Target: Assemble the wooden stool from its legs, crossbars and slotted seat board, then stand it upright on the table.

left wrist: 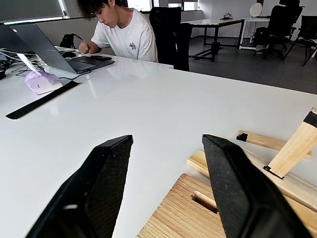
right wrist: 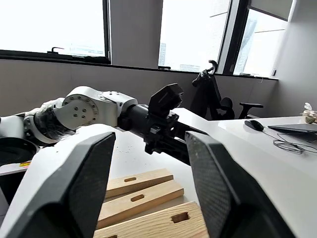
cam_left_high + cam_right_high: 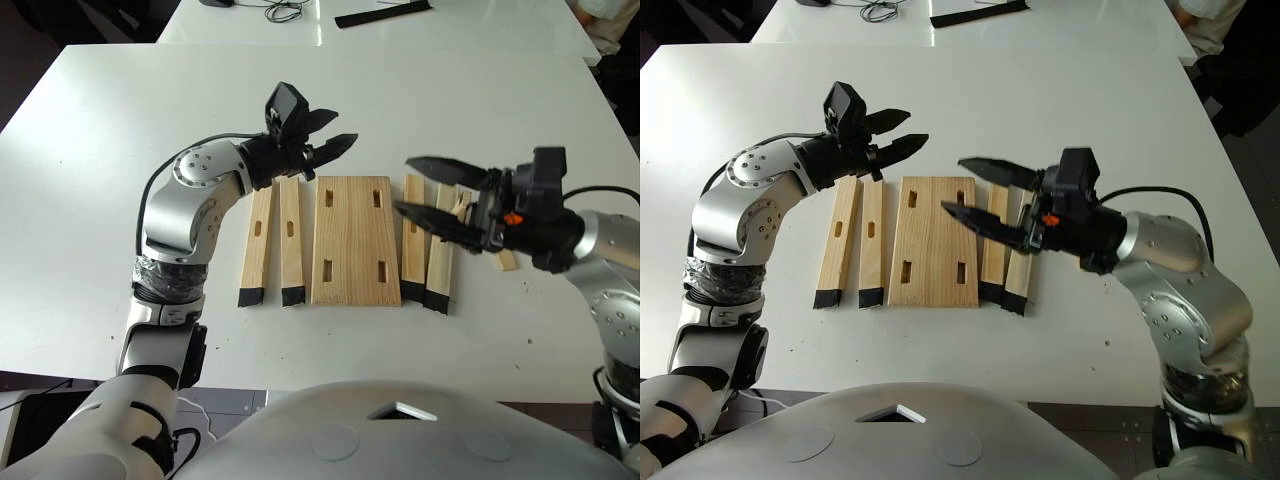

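Seat board is lying flat on the white table, with its four slots facing up. Four legs are lying flat alongside it, all running the same way as its long sides. The outer left leg and the inner left leg are sitting just beside the board's left edge. The inner right leg and the outer right leg are sitting just beside its right edge. Each leg is showing a black tip at the end nearer the robot.

The left gripper is hanging above the table just past the seat board's far left corner, with its fingers pointing across toward the board's far edge. Its jaws are standing wide apart and are holding nothing; in the left wrist view the board's corner is showing between the two fingers.

The right gripper is hanging over the seat board's right edge and the far ends of the two right legs, pointing toward the left gripper. Its jaws are also spread wide, and nothing is sitting between them.

A short wooden piece, probably a crossbar, is poking out from under the right wrist, to the right of the seat board beyond the outer right leg. More pale wood is showing behind the right gripper's fingers, too hidden to tell how it is lying.
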Available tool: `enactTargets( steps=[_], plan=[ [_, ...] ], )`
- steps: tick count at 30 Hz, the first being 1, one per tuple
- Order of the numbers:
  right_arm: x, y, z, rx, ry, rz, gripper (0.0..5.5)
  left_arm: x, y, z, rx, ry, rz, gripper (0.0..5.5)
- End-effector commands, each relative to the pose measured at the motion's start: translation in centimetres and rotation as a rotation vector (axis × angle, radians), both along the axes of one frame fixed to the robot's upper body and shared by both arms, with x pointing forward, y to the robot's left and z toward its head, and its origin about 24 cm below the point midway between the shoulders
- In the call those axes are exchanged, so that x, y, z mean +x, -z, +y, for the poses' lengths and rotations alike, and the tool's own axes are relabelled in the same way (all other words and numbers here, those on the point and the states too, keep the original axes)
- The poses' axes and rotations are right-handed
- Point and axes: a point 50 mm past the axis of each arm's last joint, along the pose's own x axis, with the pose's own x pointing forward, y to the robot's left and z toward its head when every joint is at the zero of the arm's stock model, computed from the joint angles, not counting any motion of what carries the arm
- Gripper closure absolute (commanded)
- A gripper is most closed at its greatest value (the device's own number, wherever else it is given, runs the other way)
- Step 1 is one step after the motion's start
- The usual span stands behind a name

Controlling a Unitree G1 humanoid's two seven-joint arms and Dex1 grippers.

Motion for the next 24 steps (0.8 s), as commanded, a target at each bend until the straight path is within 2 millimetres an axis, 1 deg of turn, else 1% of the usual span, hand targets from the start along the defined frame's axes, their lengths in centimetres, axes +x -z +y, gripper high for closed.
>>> enactTargets(
  steps=[1,4,5,7,11,19,22,24],
  plan=[
    [-2.3,4.0,-1.1,-0.183,-0.031,0.186,2.88,-0.2,0.0,1.0,0.002,-0.063,-0.005,2.88],
    [-2.4,8.2,-2.5,-0.342,0.066,0.279,2.88,-0.3,0.1,1.1,0.001,-0.076,-0.003,2.88],
    [-2.6,9.3,-2.8,-0.381,0.075,0.288,2.88,-0.3,0.2,1.1,0.001,-0.075,-0.002,2.88],
    [-2.8,10.7,-3.1,-0.413,0.095,0.302,2.88,-0.4,0.2,0.9,0.000,-0.068,-0.002,2.88],
    [-3.2,11.7,-3.6,-0.453,0.089,0.302,2.88,-0.3,0.0,0.7,0.002,-0.056,-0.008,2.88],
    [-3.6,12.1,-5.1,-0.508,0.081,0.312,2.88,-0.5,0.1,0.8,0.002,-0.056,-0.011,2.88],
    [-3.8,13.0,-5.9,-0.543,0.086,0.342,2.88,-0.6,0.1,0.8,0.001,-0.059,-0.010,2.88],
    [-4.1,14.0,-6.8,-0.572,0.104,0.381,2.88,-0.6,0.1,0.7,0.000,-0.059,-0.009,2.88]
  ],
)
